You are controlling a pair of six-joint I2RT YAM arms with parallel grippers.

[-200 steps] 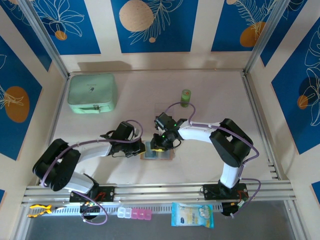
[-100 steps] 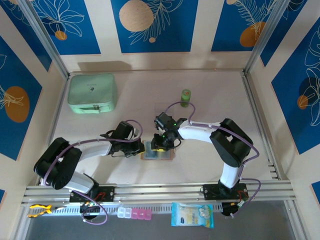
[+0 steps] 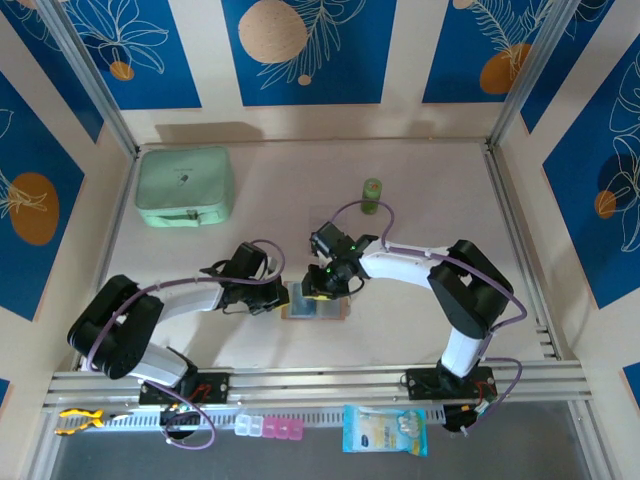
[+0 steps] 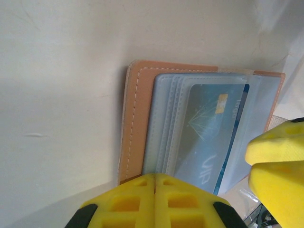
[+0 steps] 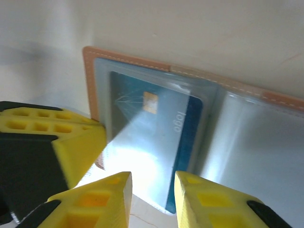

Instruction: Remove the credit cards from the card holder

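Note:
The card holder (image 3: 318, 309) lies open on the table between both arms, tan leather rim (image 4: 132, 118) around clear grey-blue pockets (image 5: 256, 142). A blue credit card (image 4: 209, 128) (image 5: 152, 133) with a gold chip sits in the top pocket, its long edge sticking out of the sleeve. My left gripper (image 4: 155, 178) is shut and its tip rests at the holder's left edge (image 3: 287, 297). My right gripper (image 5: 152, 190) (image 3: 322, 290) hovers over the card's end, jaws apart with the card's corner showing in the gap.
A mint-green zip pouch (image 3: 185, 186) lies at the back left and a small green bottle (image 3: 372, 195) stands behind the holder. A pill box (image 3: 268, 428) and a blue packet (image 3: 385, 430) lie by the front rail.
The left gripper is still at the holder. The right arm's elbow has shifted slightly right, while its gripper stays over the card.

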